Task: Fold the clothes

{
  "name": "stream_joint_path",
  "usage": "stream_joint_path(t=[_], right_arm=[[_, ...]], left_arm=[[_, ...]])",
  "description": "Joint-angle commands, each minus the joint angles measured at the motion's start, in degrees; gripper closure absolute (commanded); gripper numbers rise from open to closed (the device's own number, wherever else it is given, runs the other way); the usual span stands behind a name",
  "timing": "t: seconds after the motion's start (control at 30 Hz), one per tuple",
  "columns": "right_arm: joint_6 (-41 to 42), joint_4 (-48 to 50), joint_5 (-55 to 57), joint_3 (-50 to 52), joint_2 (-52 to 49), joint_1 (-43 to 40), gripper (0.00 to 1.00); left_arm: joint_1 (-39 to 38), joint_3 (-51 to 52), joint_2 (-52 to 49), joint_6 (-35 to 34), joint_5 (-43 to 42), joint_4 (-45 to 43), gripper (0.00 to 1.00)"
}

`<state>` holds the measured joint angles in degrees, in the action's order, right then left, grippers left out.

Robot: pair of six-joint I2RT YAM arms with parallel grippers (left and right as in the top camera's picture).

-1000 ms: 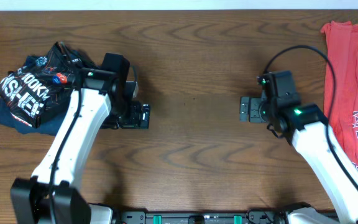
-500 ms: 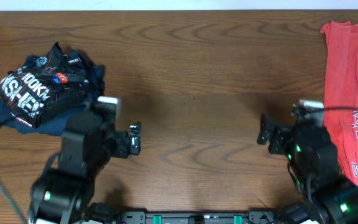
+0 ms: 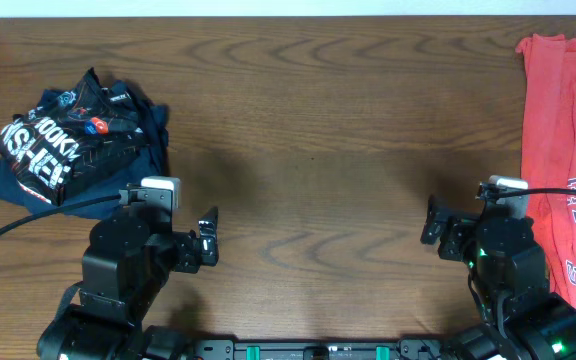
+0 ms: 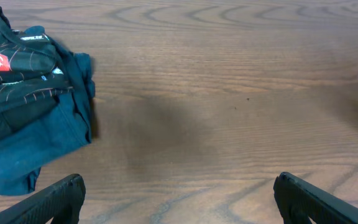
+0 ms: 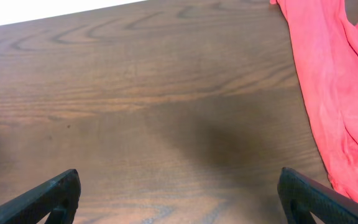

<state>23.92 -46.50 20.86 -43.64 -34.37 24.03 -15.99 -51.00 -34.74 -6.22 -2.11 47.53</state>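
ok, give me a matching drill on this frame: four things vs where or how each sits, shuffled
Things:
1. black jersey with orange lines and white lettering
2. dark blue cloth garment
3. red cloth shirt
4. left gripper

States:
A. open, empty, over the bare brown wooden table
B. lying along the right arm's side
C. bunched on top of the pile
D. bottom of the pile, sticking out

Pairs: 1-C, 2-D, 3-B, 4-A

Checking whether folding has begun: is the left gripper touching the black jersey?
Apart. The overhead view shows a stretch of bare table between the open left gripper and the black jersey.
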Motion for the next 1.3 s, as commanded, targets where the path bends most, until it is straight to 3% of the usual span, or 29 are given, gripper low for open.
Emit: stream_joint_path(t=[0.0, 0.3, 0.6, 0.8, 1.13, 1.27], right_arm=[[0.9, -0.9, 1.2, 0.3, 0.2, 0.6, 0.01], [0.7, -1.8, 1.2, 0.4, 0.7, -0.6, 0.01], [-1.6, -2.0, -2.0, 4.3, 7.9, -11.0, 0.01], [-13.2, 11.5, -11.7, 16.9, 20.4, -15.8, 0.01], [-14.4, 37.2, -15.4, 36.9, 34.0, -18.5, 0.01], [-19.6, 47.3, -17.8, 42.2, 34.1, -18.8, 0.01]], left_arm=[[-0.3, 0.2, 0.0, -0.5, 1.1, 0.0, 0.02], [-0.3, 0.2, 0.0, -0.5, 1.1, 0.0, 0.02], [-0.3, 0.2, 0.0, -0.5, 1.1, 0.0, 0.02], [-0.3, 0.2, 0.0, -0.5, 1.1, 0.0, 0.02], [-0.3, 0.2, 0.0, -0.5, 1.1, 0.0, 0.02], [-0.3, 0.2, 0.0, -0.5, 1.1, 0.0, 0.02]])
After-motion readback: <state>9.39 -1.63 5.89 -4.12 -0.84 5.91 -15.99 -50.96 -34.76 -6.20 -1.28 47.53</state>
